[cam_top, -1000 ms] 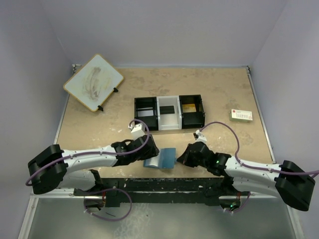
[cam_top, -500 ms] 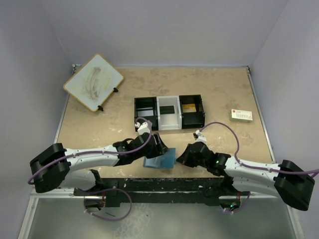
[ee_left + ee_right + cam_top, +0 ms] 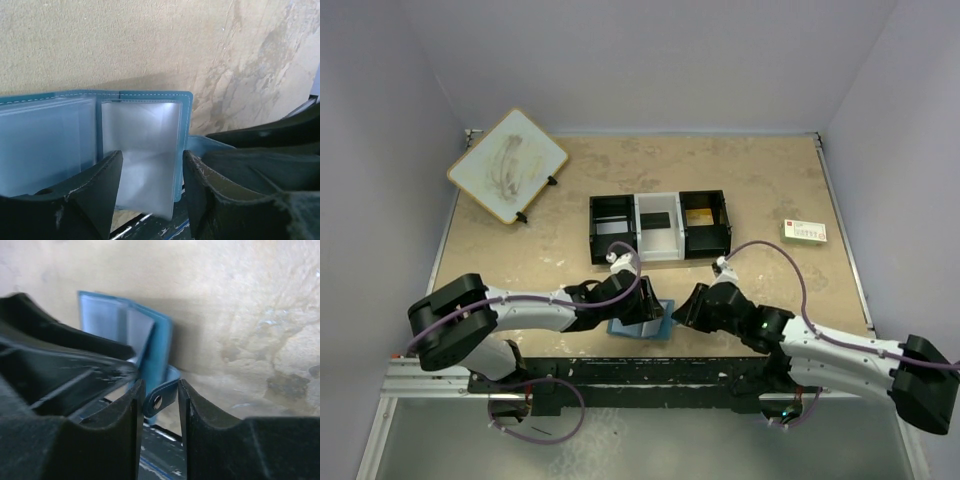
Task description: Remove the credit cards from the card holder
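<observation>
The blue card holder (image 3: 642, 325) lies open at the table's near edge, between my two grippers. In the left wrist view its pale clear pockets (image 3: 137, 135) face up and no card shows in them. My left gripper (image 3: 645, 305) is over it, open, with its fingertips (image 3: 97, 192) either side of the right-hand pocket leaf. My right gripper (image 3: 686, 310) is at the holder's right edge. In the right wrist view its jaws stand narrow around the small blue snap tab (image 3: 161, 400), which touches both fingers.
A black-and-white three-compartment tray (image 3: 660, 262) stands behind the grippers, with a dark card in the middle and a gold one at right. A white box with green and red print (image 3: 804, 232) lies at the right. A tilted whiteboard (image 3: 507, 165) stands far left. The black rail (image 3: 650, 370) runs along the near edge.
My left gripper has moved right, onto the card holder. The holder's raised right side has come down flatter. My right gripper has hardly moved.
</observation>
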Robot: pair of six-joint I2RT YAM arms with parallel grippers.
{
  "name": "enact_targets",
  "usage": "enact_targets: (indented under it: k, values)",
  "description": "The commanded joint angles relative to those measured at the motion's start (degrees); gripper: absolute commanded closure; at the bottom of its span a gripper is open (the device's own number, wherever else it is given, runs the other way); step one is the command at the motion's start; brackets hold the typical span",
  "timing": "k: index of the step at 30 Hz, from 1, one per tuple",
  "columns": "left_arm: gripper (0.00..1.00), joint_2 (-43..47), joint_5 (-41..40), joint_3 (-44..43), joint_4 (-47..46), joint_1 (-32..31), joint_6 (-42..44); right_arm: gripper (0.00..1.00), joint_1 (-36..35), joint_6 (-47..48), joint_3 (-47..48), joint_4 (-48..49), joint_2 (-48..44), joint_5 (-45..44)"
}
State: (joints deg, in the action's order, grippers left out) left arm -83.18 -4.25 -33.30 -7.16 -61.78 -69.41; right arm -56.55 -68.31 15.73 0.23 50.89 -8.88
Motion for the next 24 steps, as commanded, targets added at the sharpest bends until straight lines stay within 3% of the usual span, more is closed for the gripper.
enact_targets:
  k: [1, 7, 17, 24]
  values:
    - [0.51, -1.2, 0.3, -2.2, 0.0, -1.1, 1.2, 0.62, 0.2, 1.1, 6.8, -8.4, -5.6, -6.2]
    - [0.52, -1.3, -1.0, -3.4, 2.6, -1.8, 1.8, 0.69, 0.2, 4.9, 10.4, -5.8, -6.1, -3.3]
    - [0.55, 0.2, -1.6, -2.3, 4.1, -2.8, 1.9, 0.84, 0.2, 6.6, 13.7, 0.5, 9.2, 1.7]
    - [0.56, 1.5, -1.5, -0.8, 3.7, -3.3, 1.9, 0.88, 0.2, 7.4, 11.8, 4.8, 16.1, 5.7]
